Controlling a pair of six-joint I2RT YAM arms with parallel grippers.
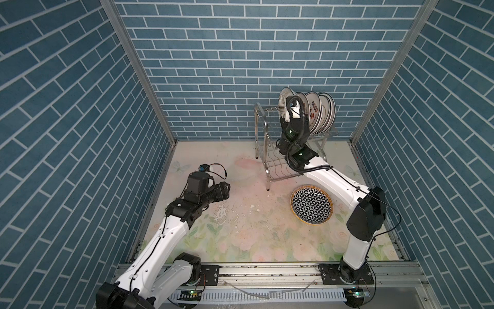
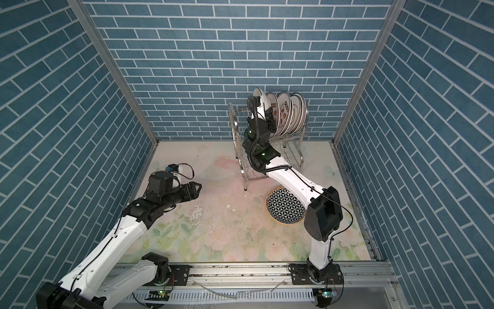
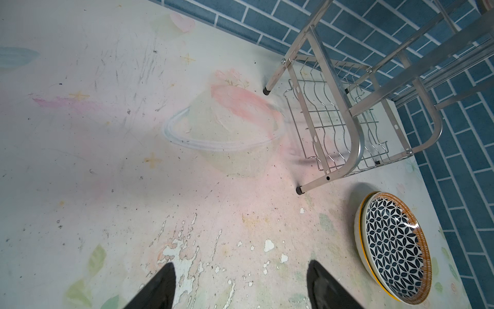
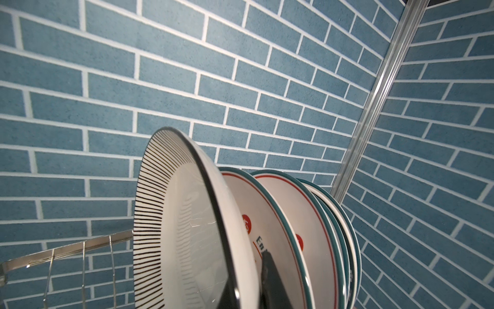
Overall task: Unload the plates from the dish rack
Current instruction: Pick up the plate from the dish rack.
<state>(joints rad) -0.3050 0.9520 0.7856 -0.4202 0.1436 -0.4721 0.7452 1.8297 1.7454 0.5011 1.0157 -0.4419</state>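
Observation:
The dish rack (image 1: 263, 128) (image 2: 236, 128) stands at the back of the table. Several white plates (image 1: 318, 112) (image 2: 290, 112) (image 4: 294, 214) with green bands and red lettering stand upright in its top tier. At the left end of that row is a black-striped plate (image 1: 284, 99) (image 2: 259, 93) (image 4: 171, 214). My right gripper (image 4: 248, 291) is shut on its rim, one finger on each face. A black-and-white geometric plate (image 1: 311, 204) (image 2: 284, 206) (image 3: 393, 246) lies flat on the table. My left gripper (image 1: 227, 190) (image 2: 197, 188) (image 3: 242, 289) hangs open and empty above the table at the left.
The rack's lower wavy-wire shelf (image 3: 339, 128) holds nothing and its rubber-tipped legs (image 3: 299, 190) stand on the floral mat (image 1: 240, 227). Blue brick walls (image 1: 240, 67) close in the back and both sides. The right forearm (image 1: 334, 182) passes over the geometric plate's far edge.

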